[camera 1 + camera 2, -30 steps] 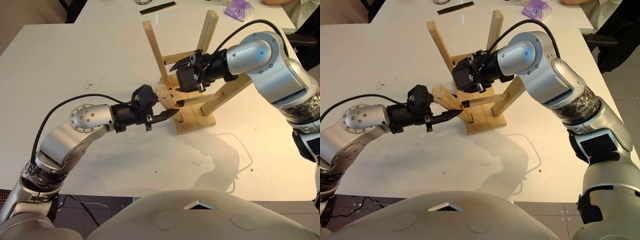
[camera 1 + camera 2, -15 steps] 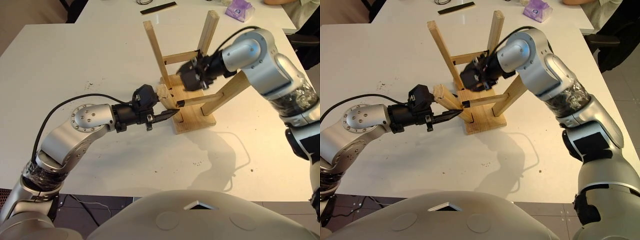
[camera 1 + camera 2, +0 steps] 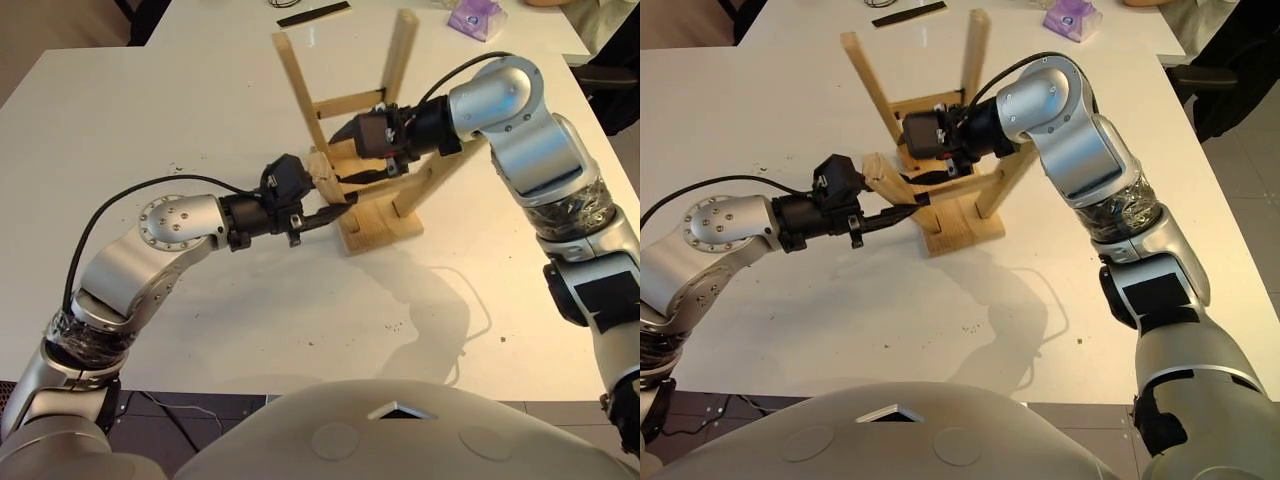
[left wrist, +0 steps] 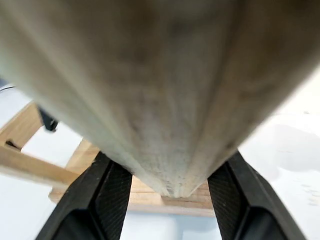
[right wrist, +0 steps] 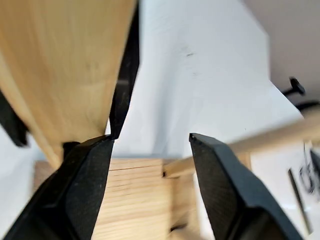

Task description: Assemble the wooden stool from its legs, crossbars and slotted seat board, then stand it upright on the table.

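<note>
The wooden stool stands upside down, its seat board [image 3: 378,226] flat on the white table [image 3: 150,110] and its legs pointing up. Two far legs [image 3: 297,90] are joined by a crossbar [image 3: 350,101]. My left gripper [image 3: 325,214] comes in from the left and is shut on the near-left leg [image 4: 150,85], about halfway up. My right gripper [image 3: 350,178] reaches in from the right between the legs. Its fingers [image 5: 87,185] stand open above the seat board [image 5: 135,200], one beside a leg [image 5: 65,65], holding nothing.
A purple object [image 3: 477,18] and a black strip [image 3: 315,14] lie at the table's far edge. Small dark crumbs [image 3: 178,170] dot the table left of the stool. The near half of the table in front of the stool is bare.
My right gripper has stayed in about the same place between the legs. The stool and my left gripper have shifted slightly left and away.
</note>
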Controlling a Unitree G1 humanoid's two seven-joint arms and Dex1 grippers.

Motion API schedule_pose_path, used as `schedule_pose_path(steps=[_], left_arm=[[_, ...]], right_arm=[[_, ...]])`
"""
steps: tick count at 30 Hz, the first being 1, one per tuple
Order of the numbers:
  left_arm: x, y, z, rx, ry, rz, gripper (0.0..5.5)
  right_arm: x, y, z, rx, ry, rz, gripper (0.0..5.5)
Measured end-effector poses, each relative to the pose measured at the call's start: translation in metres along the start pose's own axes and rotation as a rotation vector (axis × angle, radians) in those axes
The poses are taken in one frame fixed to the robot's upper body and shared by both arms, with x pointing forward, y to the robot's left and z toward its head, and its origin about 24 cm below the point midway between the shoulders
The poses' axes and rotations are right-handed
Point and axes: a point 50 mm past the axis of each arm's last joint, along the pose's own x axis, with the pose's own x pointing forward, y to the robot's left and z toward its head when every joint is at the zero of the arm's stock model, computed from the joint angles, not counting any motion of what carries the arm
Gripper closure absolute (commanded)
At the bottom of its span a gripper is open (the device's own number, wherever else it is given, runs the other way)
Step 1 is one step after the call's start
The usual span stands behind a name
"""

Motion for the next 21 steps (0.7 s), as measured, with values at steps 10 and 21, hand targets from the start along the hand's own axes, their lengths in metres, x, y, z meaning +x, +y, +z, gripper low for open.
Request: schedule_pose_path(steps=[10,21], left_arm=[[-0.003,0.01,0.006,0.04,-0.017,0.034,3.45],[-0.008,0.014,-0.013,0.016,0.057,0.018,3.45]], right_arm=[[-0.025,-0.003,-0.025,0.395,-0.208,-0.199,2.73],[-0.1,-0.018,0.003,0.25,-0.354,-0.638,2.73]])
